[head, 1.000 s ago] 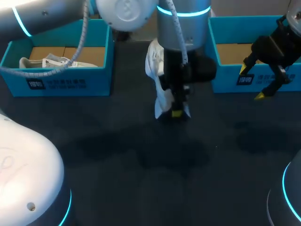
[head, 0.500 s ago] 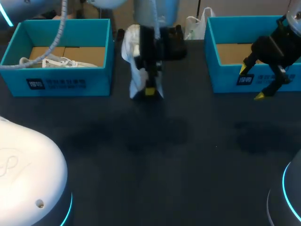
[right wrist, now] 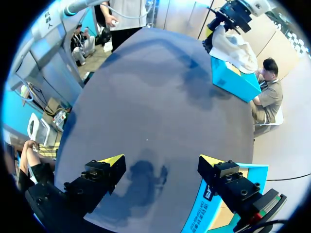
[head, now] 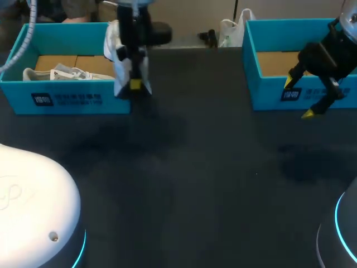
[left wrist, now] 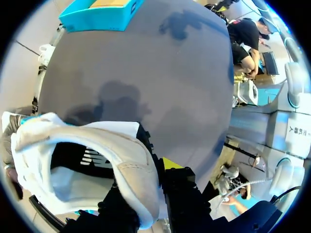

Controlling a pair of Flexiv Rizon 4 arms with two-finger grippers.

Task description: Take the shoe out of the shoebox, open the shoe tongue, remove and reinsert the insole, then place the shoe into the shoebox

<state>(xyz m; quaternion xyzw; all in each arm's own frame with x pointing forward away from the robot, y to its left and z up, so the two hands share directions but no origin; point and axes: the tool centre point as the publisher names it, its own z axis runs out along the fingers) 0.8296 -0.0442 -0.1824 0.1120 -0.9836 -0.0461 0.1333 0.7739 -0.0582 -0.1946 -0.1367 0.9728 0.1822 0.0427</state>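
You had the left gripper (left wrist: 144, 191) clamped on the white shoe (left wrist: 127, 165) at the rim of its opening, with one yellow fingertip (left wrist: 170, 163) showing outside. Its dark lining (left wrist: 73, 162) faced the camera. Ahead, across the dark table (left wrist: 160, 73), stood a blue shoebox (left wrist: 99, 13).

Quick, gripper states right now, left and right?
Left gripper: shut on the white shoe.
Right gripper: open, holding nothing.

Dark matte table (head: 184, 184), soft shadows across it, perhaps lit from overhead
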